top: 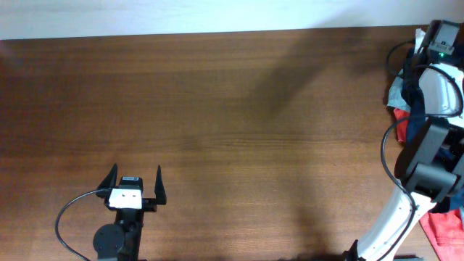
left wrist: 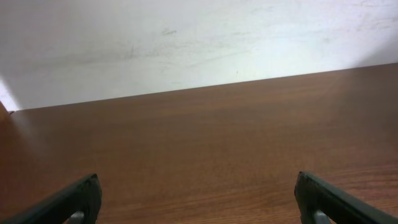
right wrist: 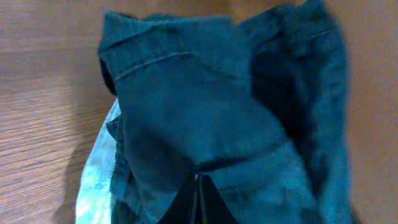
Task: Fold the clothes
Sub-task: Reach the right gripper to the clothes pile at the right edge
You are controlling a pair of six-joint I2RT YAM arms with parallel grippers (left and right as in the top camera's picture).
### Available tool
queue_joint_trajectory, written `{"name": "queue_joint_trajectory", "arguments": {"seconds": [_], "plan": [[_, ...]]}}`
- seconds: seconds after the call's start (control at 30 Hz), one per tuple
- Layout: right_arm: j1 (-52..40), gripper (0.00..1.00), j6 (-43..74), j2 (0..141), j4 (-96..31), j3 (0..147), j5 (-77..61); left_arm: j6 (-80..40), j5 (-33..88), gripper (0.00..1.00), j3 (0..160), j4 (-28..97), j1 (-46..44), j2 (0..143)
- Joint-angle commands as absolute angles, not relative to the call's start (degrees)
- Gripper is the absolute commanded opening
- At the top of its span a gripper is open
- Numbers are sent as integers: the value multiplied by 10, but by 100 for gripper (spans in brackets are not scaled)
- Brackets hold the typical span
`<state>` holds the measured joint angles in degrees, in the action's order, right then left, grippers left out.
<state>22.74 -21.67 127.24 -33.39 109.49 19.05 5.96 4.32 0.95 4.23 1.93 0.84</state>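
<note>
The clothes [right wrist: 205,106] are dark navy fabric with a stitched band, crumpled on the heap at the table's right edge. They fill the right wrist view, so the legs cannot be made out. My right gripper [right wrist: 198,179] is shut, its tips empty above this navy fabric. From overhead, only the right wrist [top: 442,40] shows above the heap, and its fingers are hidden. My left gripper [top: 136,175] rests near the front left, open wide over bare wood [left wrist: 198,186] with nothing between its fingers [left wrist: 81,198].
A pale grey-blue garment [right wrist: 96,168] lies under the navy fabric. In the overhead view the heap also shows pale [top: 397,90] and red [top: 401,114] cloth, with more red cloth [top: 444,225] by the right arm's base. The brown wooden table [top: 232,130] meets a white wall [left wrist: 186,43].
</note>
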Motion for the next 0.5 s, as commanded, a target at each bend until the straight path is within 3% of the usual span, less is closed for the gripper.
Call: {"name": "queue_joint_trajectory", "arguments": {"seconds": [0.0,0.2,0.23,0.27,0.3,0.33,0.47], "plan": [[214,4,-216,1167,-332,1134,209,60,47,99,5,41,17,3],[217,4,-216,1106,-336,1135,198,60,47,99,5,41,17,3],[219,8,-216,1107,-340,1134,197,60,47,99,5,41,17,3],[220,15,-216,1111,-343,1134,194,60,47,99,5,41,17,3],[222,37,-216,1119,-345,1133,182,60,47,99,5,41,17,3],[223,68,-216,1127,-344,1131,167,60,47,99,5,41,17,3],[225,93,-216,1186,-316,1131,137,60,47,99,5,41,17,3]]}}
